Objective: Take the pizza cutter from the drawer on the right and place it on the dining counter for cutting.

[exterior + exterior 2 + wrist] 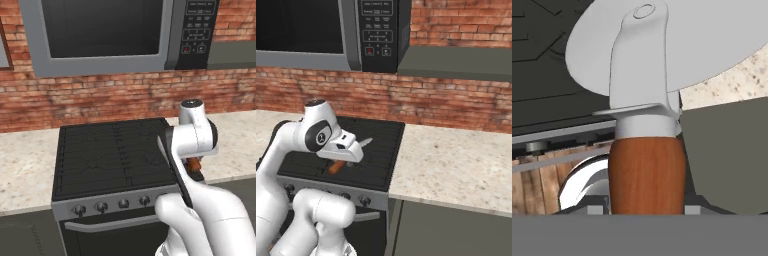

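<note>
1. Jaws clamped on cutter (646,172) handle; blade (365,142) points away.
2. Cutter held above stove (378,150) front right corner.
3. Microwave (110,30) above stove; table (456,165) right of it.

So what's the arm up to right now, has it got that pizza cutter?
Gripper shut on the pizza cutter, handle in the jaws, wheel out front. Cutter held up over the stove. Nothing in the way nearby.

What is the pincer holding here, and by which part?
The pincer holds the pizza cutter by its reddish-brown handle, wheel pointing away.
</note>
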